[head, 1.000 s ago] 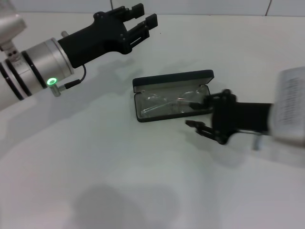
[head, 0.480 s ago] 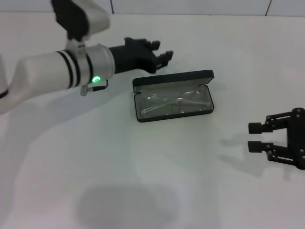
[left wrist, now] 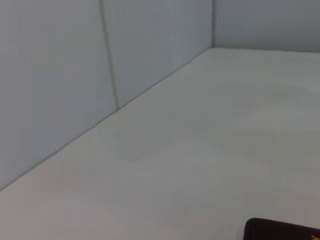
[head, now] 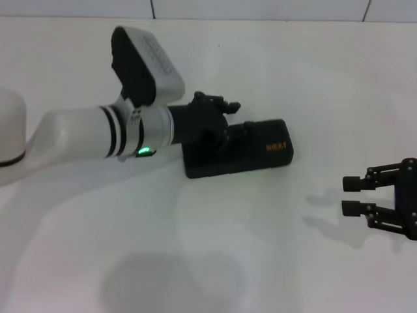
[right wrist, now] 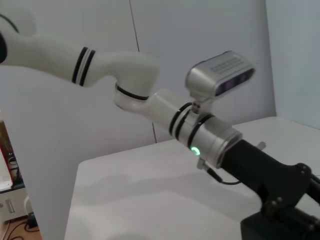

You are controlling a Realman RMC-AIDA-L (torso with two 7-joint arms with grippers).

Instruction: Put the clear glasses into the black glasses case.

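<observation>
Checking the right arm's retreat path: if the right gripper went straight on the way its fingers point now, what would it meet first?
The right gripper points toward the robot's left, across bare table. The way looks free; the black glasses case lies farther back, probably off that line, though depth is unclear.

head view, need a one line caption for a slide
Left gripper rests on the lid of the closed black glasses case on the white table; right gripper open, off to the side.

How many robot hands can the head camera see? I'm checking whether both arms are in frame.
2. The left hand rests on the shut black glasses case mid-table; the right hand hangs open, apart, near the table's right edge.
</observation>
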